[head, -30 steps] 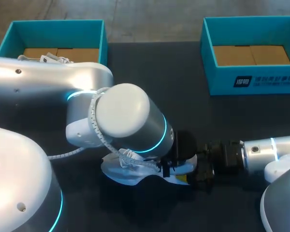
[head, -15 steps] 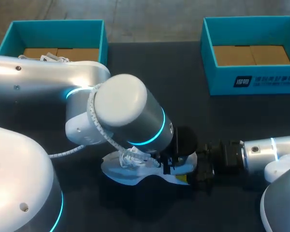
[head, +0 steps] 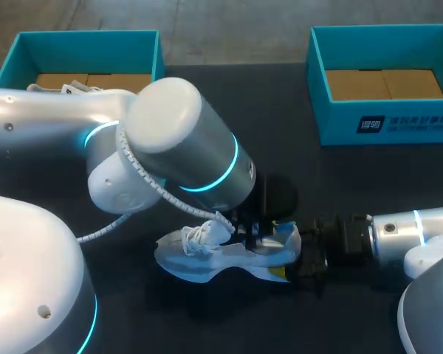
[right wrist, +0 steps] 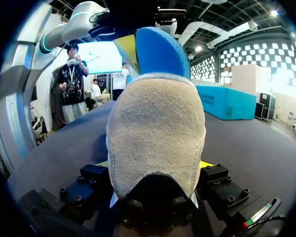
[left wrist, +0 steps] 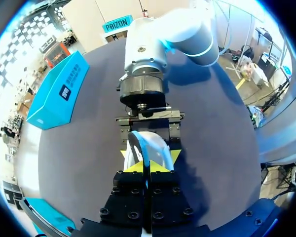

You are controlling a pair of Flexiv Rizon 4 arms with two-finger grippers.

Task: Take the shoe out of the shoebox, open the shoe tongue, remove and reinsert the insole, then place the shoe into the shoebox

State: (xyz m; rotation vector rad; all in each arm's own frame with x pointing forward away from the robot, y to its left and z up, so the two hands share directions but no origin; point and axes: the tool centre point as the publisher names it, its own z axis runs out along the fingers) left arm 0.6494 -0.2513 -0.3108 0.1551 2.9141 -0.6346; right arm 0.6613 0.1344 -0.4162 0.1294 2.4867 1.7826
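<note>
Lying on its sole on the dark table (head: 317, 184) near the middle, the white and pale-blue lace-up shoe (head: 207, 259) sits between the two arms, out of both boxes. Right gripper (head: 289, 259) is clamped on the heel: in its wrist view the grey suede heel (right wrist: 155, 138) fills the gap, with a yellow tip against each side. Left gripper (left wrist: 147, 165) comes down over the shoe opening, its tips pinched narrow on the back end of the thin blue foam insole (left wrist: 144, 145), which stands up out of the heel (head: 284, 234).

Handling, as a judgement:
- The shoe looks light, with a soft upper and a bendy sole.
- The heel cup is probably its stiffest part, so that is the right place to pin it.
- The insole looks thin, floppy and very light. It should peel out with little force but may buckle or fold.
- A pinch at the insole's rear edge is fine for pulling. For pushing back in, a hold nearer mid-length would probably bend it less.
- The loose laces (head: 199, 234) could snag.

The teal cardboard shoebox (head: 384, 122) at the far right is open, with only its brown floor showing. A second teal box (head: 159, 63) at the far left holds something white with laces.
</note>
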